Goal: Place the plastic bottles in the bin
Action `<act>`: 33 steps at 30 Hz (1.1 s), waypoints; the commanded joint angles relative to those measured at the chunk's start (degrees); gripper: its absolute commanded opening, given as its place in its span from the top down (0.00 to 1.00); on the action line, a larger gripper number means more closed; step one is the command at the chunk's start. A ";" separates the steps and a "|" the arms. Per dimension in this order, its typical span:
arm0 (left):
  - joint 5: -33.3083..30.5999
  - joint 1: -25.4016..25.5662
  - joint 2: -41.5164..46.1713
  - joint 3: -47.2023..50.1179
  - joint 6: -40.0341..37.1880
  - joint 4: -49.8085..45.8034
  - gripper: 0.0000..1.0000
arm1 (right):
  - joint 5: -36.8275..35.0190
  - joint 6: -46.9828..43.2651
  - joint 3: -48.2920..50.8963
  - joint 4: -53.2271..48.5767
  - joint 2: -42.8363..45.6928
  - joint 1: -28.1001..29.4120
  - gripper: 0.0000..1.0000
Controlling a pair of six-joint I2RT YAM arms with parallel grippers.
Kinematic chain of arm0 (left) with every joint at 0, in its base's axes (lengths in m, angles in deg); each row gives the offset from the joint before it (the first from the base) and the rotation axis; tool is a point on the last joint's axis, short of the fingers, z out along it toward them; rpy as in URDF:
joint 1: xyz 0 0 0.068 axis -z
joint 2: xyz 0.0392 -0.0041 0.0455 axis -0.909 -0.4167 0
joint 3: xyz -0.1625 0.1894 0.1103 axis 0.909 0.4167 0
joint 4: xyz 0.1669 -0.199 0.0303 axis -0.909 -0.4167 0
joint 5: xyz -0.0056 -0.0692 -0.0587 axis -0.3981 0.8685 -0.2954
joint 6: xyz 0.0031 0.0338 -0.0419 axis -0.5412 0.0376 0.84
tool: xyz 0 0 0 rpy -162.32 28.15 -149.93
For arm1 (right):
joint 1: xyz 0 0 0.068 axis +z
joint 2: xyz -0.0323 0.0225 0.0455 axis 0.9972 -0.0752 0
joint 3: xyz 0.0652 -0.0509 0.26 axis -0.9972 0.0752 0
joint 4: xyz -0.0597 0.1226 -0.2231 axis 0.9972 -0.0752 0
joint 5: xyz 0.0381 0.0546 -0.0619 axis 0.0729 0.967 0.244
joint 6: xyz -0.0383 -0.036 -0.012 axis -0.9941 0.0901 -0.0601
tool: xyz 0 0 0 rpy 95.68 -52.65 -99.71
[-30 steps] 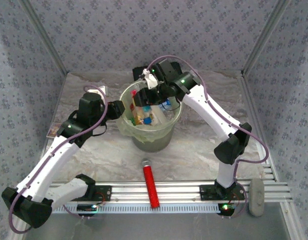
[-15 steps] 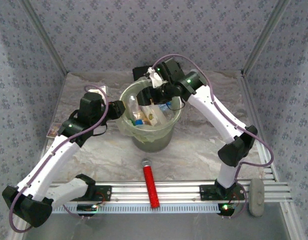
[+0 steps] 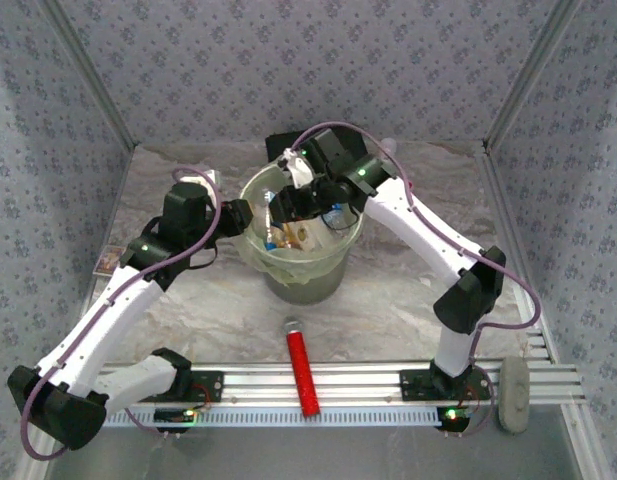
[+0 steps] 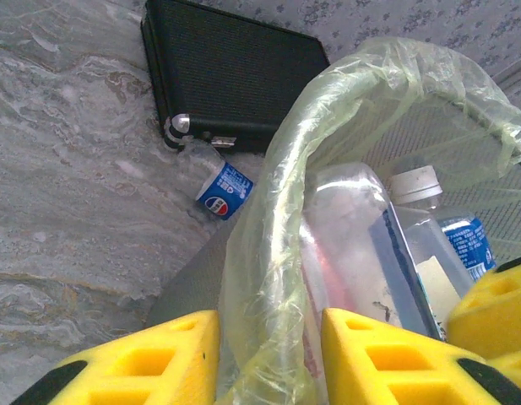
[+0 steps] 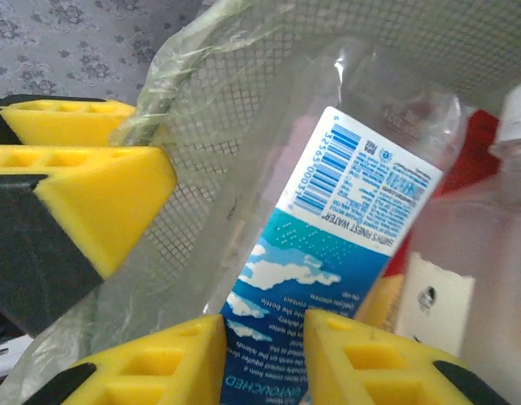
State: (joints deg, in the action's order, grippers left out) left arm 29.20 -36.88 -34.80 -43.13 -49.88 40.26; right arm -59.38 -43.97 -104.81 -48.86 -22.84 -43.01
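The bin (image 3: 306, 272), lined with a pale yellow-green bag, stands mid-table with several plastic bottles inside. My left gripper (image 3: 240, 216) is at its left rim; in the left wrist view the left gripper (image 4: 270, 325) is shut on the bin's rim and liner (image 4: 281, 211). My right gripper (image 3: 288, 207) reaches down into the bin from the back. Seen from the right wrist, that gripper (image 5: 264, 331) is shut on a clear bottle with a blue and white water label (image 5: 336, 236). One Pepsi-labelled bottle (image 4: 218, 187) lies on the table beside the black case.
A flat black case (image 4: 235, 80) lies behind the bin. Near the front rail lies a red cylinder with a grey cap (image 3: 302, 365). A grey object (image 3: 513, 393) rests at the right end of the rail, and a small card (image 3: 106, 262) at the left wall.
The right gripper has drawn back a little, then dipped forward and left into the bin and shut on the water bottle. The left arm has barely moved.
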 commanded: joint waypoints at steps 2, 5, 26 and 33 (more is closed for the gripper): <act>0.21 -0.10 -0.11 -1.43 -0.31 0.32 0.63 | -1.73 2.76 4.89 4.70 -0.14 0.69 0.68; 0.16 -0.13 -0.12 -1.52 -0.52 0.16 0.63 | -2.51 2.59 4.86 4.31 0.29 0.79 0.68; 0.21 -0.17 -0.80 -1.94 -0.48 0.25 0.63 | -10.98 -1.27 2.30 -1.17 13.43 -14.28 0.56; 0.43 -0.04 -1.51 -2.32 -0.41 0.01 0.63 | -13.09 -2.62 10.29 0.98 14.03 -28.81 0.55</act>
State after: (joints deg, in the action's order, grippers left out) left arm 29.22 -36.88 -35.89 -43.44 -49.88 40.39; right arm -70.28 -45.04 -97.73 -47.78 -8.19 -67.64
